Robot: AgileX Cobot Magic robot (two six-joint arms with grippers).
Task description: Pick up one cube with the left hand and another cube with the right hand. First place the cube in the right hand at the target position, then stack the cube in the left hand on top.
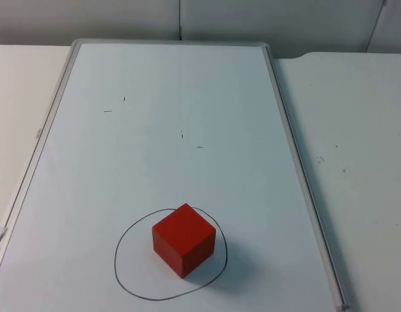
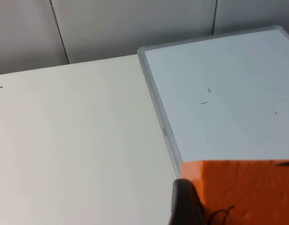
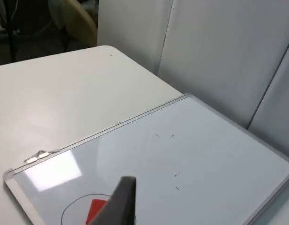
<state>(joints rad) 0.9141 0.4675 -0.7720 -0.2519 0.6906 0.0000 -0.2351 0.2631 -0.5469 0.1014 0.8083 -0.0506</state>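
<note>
Red cube (image 1: 184,239) sits at 6 o'clock on the whiteboard (image 1: 187,117), inside the hand-drawn circle (image 1: 125,273), a bit toward its 1 o'clock side. I read the circle as the target, so the first placement looks done. The cube is turned so one corner faces me; all edges are equal, so it has no long axis. It rests flat on one face.

My left tool (image 2: 186,206) is off the board's left edge over the table (image 2: 64,140), with an orange cube (image 2: 242,192) pressed against its fingertip. It looks clenched on that cube, waiting to stack. The cube's top edge runs level, roughly 3 to 9 o'clock.

My right tool (image 3: 118,206) hangs above the board, with the red cube visible below its fingertip. I can't tell whether it is released or closed.

Far end, 12 o'clock: grey partition wall (image 1: 252,19).
</note>
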